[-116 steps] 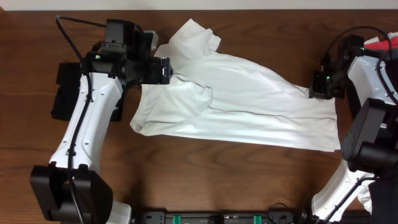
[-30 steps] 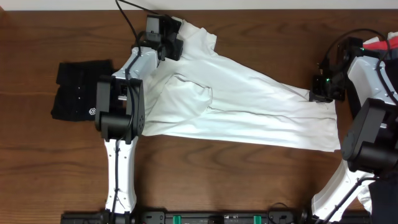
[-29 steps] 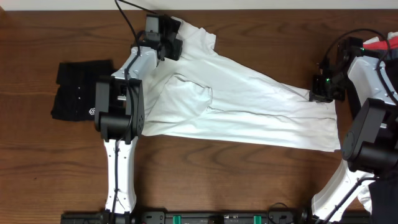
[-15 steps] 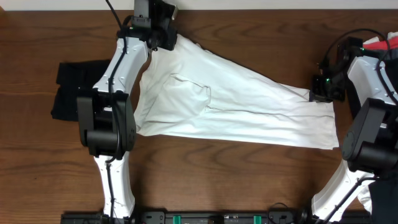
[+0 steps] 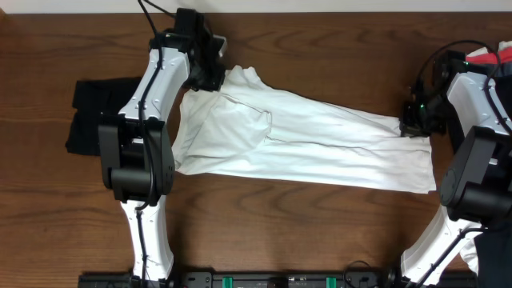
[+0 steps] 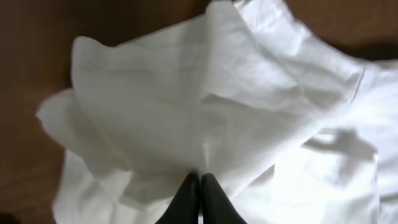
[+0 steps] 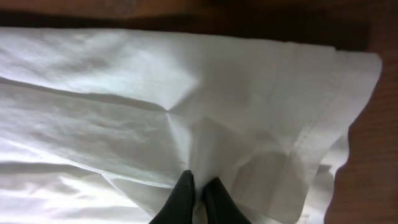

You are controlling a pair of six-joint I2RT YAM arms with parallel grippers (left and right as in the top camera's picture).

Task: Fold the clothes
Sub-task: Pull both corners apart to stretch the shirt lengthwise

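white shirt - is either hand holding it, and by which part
Both. The left hand pinches a bunched fold at the far left corner of the white shirt; the right hand pinches fabric near its hemmed right edge.

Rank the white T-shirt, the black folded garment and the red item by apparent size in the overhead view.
1. white T-shirt: by far the largest.
2. black folded garment: much smaller, and partly hidden.
3. red item: only a sliver shows at the frame edge, so its full size is unsure.

Left pincer (image 5: 218, 78) and T-shirt (image 5: 320, 144) corner further inward
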